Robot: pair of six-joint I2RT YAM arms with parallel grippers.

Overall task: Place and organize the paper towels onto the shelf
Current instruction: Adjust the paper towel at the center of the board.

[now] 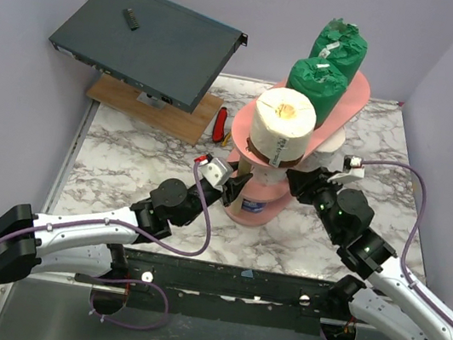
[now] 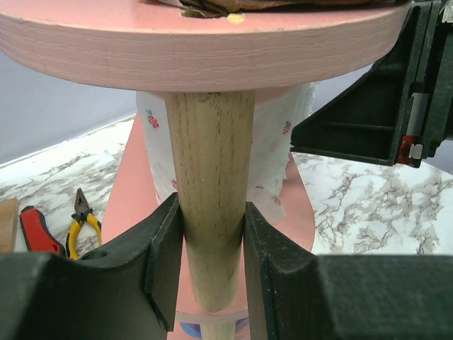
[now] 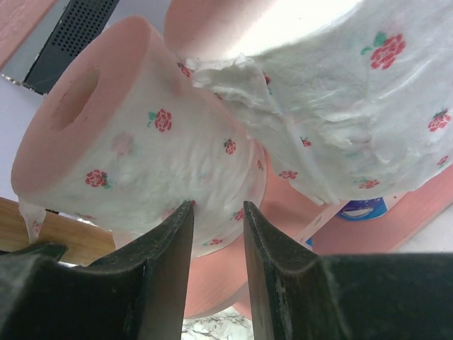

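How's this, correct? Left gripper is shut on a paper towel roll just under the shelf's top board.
No: the left gripper is shut on the shelf's wooden post, not a roll, just under the top board. Left wrist view shows it.

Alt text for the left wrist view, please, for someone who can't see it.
The left tool is clamped on a wooden dowel post of the pink shelf, just under a board. Behind the post sits a white, rose-printed paper towel roll; pliers lie on the marble table at left.
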